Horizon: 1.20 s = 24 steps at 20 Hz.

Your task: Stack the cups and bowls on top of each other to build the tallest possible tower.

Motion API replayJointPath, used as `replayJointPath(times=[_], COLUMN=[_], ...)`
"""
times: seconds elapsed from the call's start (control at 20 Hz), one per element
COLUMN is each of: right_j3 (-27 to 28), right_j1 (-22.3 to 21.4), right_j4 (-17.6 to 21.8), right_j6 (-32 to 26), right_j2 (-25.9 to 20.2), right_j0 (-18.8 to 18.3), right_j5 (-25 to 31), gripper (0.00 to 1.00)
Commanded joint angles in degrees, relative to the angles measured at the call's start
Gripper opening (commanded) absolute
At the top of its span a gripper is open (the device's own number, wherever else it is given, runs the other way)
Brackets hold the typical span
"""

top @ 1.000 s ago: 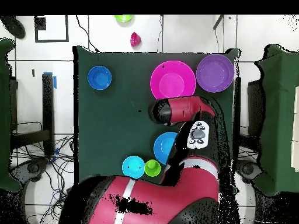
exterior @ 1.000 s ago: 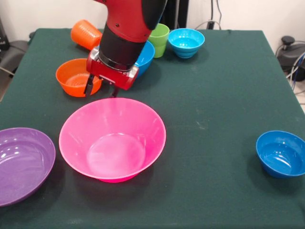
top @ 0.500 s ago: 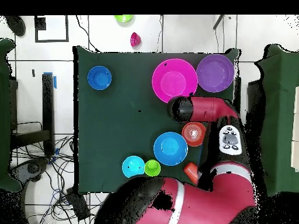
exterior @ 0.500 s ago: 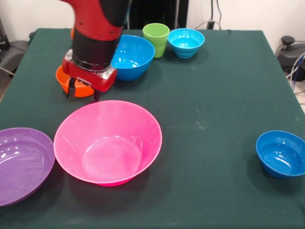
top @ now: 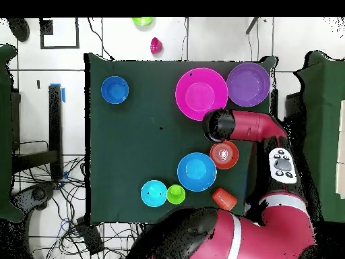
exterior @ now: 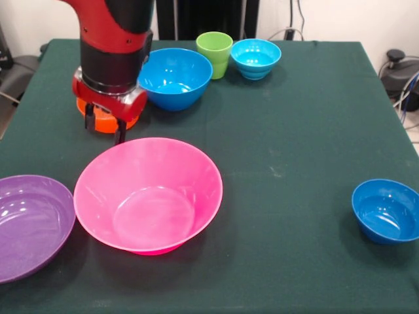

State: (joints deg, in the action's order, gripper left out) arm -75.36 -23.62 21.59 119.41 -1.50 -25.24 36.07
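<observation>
A red and black Sawyer arm hangs over the upper left of the green table (exterior: 294,131), its gripper (exterior: 103,129) low in front of the small orange bowl (exterior: 105,121), which it mostly hides. Two dark fingers (exterior: 120,133) point down with a clear gap between them, the jaws standing apart and holding nothing. Just below them in the front view sits the huge pink bowl (exterior: 148,193), with the shallow purple bowl (exterior: 29,222) touching or nearly touching its left side. The medium blue bowl (exterior: 174,78) stands right of the arm, the lime green cup (exterior: 215,52) and small cyan bowl (exterior: 256,57) behind it. The dark blue bowl (exterior: 386,210) sits alone at lower right. Overhead, the ribbed orange cup (top: 224,198) lies on its side near the table's lower edge. Nothing is stacked.
</observation>
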Motion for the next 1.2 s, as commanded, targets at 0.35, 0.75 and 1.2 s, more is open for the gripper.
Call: replayJointPath(times=[0.35, 0.75, 1.2], right_j3=[-1.29, 1.08, 14.34], right_j1=[-12.96, -9.58, 0.46], right_j4=[-2.26, -0.61, 2.01], right_j6=[-17.61, -13.84, -11.46], right_j2=[-10.48, -12.73, -13.67], right_j0=[-0.21, -0.87, 2.54], right_j5=[24.85, 21.93, 23.22], gripper=[1.0, 1.0, 1.0])
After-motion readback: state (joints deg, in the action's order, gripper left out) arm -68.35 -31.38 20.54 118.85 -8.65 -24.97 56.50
